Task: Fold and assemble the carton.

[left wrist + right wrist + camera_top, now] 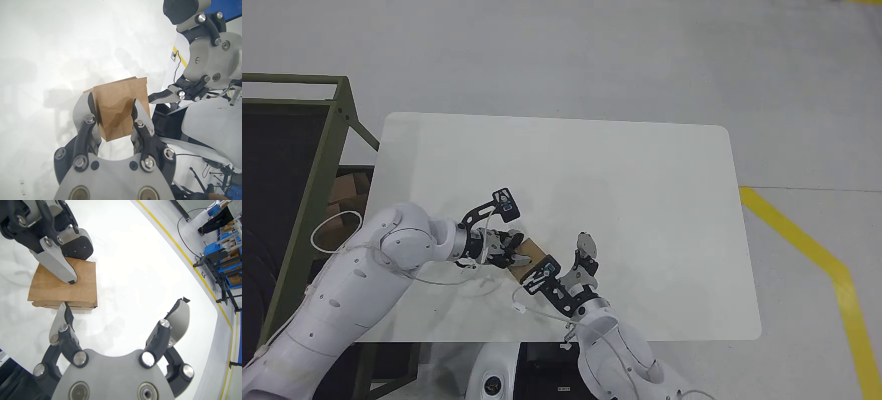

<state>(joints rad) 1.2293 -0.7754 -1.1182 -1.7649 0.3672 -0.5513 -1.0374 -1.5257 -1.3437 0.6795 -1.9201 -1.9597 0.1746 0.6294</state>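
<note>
The bench is a plain white top with rounded corners, standing on a pale grey floor marked by a yellow line past its right edge. A green-framed rack stands off the left edge.

There is one carton, brown and partly opened up into a box shape. It lies nearer the robot-side edge than the far edge, a little left of the middle.

Two claws are at it. The left claw has closed in on the carton, with one finger at its edge and the other pressed on its face. The right claw is spread wide and holds nothing. One fingertip is at the carton's near edge, the other well clear over bare bench.
</note>
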